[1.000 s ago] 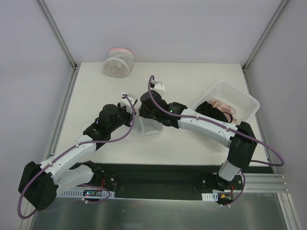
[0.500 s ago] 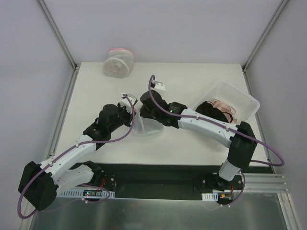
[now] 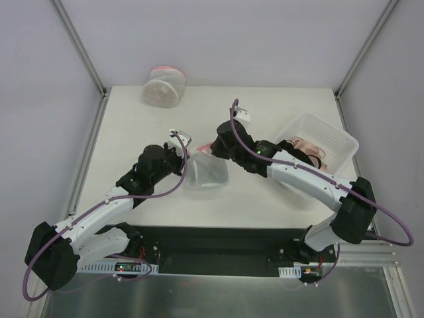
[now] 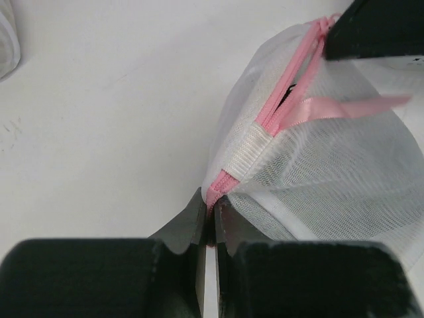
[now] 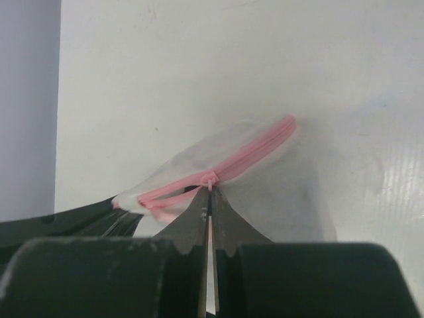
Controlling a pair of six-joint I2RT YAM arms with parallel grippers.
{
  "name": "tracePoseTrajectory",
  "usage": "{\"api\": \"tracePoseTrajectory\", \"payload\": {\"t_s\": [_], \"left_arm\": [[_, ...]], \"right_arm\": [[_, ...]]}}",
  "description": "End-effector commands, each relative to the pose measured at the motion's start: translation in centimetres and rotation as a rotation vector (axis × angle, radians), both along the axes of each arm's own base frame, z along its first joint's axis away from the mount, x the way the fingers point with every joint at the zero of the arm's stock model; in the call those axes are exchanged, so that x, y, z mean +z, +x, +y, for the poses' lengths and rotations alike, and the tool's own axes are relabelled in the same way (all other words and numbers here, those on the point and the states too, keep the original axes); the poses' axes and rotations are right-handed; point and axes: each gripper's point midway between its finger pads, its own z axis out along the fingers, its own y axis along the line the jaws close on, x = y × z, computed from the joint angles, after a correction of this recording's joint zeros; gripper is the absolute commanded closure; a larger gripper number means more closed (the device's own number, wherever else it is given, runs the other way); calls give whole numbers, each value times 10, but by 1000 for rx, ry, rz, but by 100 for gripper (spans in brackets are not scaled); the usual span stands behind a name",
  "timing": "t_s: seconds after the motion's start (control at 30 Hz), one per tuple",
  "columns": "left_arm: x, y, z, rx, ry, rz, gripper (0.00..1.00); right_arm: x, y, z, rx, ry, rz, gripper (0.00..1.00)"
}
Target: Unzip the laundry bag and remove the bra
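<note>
Here, the laundry bag was held up over the white table, near its middle and between the two arms, a floppy bundle of white mesh with something greyish showing dimly through it. The bra could not be made out from outside the mesh.

The left gripper was closed on the near end of the pink zipper, its fingers pressed together over the tape just below a white fabric tab. Past that tab the two pink sides stood slightly apart, with a dark slit between them. A pink ribbon trailed sideways from that stretch.

The right gripper was pinched closed at the small pale zipper pull. In its wrist view, the pink line beyond the pull ran on closed toward the far side of the bag.

Toward the far left corner of the table sat a drum-shaped mesh bag with a pink rim, well apart from the arms. To the right stood a white plastic tray, holding a black garment and a beige-pink bra.
</note>
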Motion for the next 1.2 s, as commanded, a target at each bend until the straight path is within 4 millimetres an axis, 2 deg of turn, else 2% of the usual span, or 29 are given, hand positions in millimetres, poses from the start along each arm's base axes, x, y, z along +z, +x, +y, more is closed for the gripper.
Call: {"api": "tracePoseTrajectory", "payload": {"t_s": [0.0, 0.17, 0.33, 0.37, 0.4, 0.43, 0.47, 0.5, 0.53, 0.57, 0.67, 0.77, 0.93, 1.03, 1.07, 1.17], "left_arm": [[16, 7, 4, 37, -12, -56, 100], [20, 4, 3, 27, -28, -62, 100], [19, 4, 0, 12, -31, -55, 100], [24, 5, -2, 13, -40, -57, 100], [27, 6, -3, 17, -49, -49, 86], [32, 4, -8, -8, -68, -39, 51], [43, 5, -11, -16, -76, -48, 31], [50, 5, -12, -18, -84, -56, 20], [56, 6, -13, -20, -91, -62, 15], [69, 7, -16, -34, -106, -79, 14], [85, 4, -30, -118, -125, -98, 18], [95, 0, -50, -227, -138, -90, 21], [110, -6, -66, -349, -136, -129, 22], [106, -5, -76, -401, -124, -119, 23], [98, -3, -79, -413, -116, -99, 23], [88, 1, -87, -451, -94, -82, 29]], "right_arm": [[-6, 21, -31, -65, -6, -7, 99], [-25, 28, -35, -60, 5, 47, 98], [-10, 23, -35, -33, 37, 9, 99], [-2, 22, -36, -28, 49, -5, 99], [1, 21, -36, -24, 51, -12, 99], [3, 20, -37, -14, 46, -21, 99], [6, 19, -36, -4, 48, -25, 99], [8, 19, -35, 5, 49, -29, 99], [8, 19, -34, 9, 48, -28, 99], [8, 19, -33, 17, 46, -26, 99], [3, 19, -28, 30, 55, -18, 99], [4, 18, -25, 39, 70, -16, 99], [9, 17, -28, 43, 70, -24, 99], [13, 15, -28, 49, 78, -29, 99], [15, 15, -27, 54, 82, -31, 98], [15, 15, -28, 61, 74, -30, 99]]}}
